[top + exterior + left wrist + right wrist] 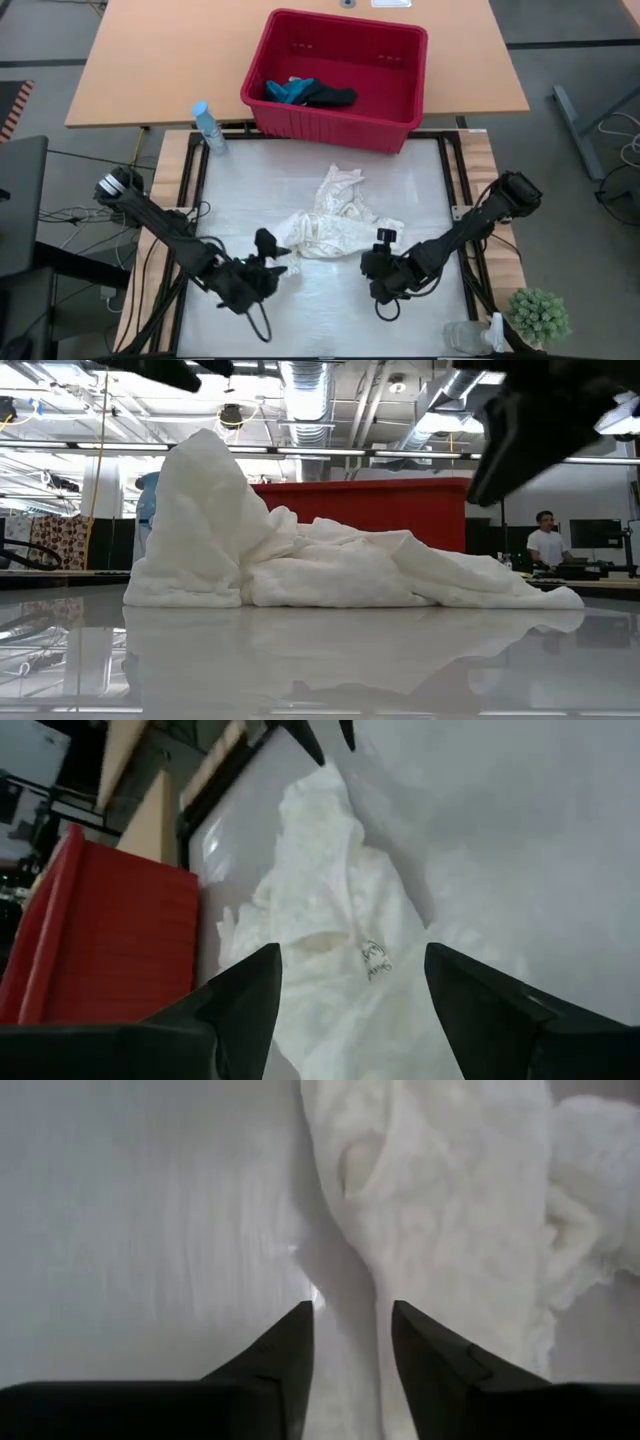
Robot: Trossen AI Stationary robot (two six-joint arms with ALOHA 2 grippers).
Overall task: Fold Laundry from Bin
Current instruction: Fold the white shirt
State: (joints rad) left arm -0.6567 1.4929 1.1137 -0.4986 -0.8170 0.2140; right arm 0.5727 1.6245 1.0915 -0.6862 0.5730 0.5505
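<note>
Left wrist view: small unreadable tag point(374, 960) on white cloth point(340, 920); both hands released.

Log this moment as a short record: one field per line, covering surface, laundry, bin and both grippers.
surface: white work mat on the table
white garment: crumpled white lacy cloth lying on the mat, between the two grippers
bin: red bin at the mat's far edge
bin contents: teal-blue cloth and dark cloth, side by side
left gripper: left gripper open, fingers empty, beside the cloth
right gripper: right gripper part open, holding nothing, beside the cloth
other: water bottle beside the bin
</note>
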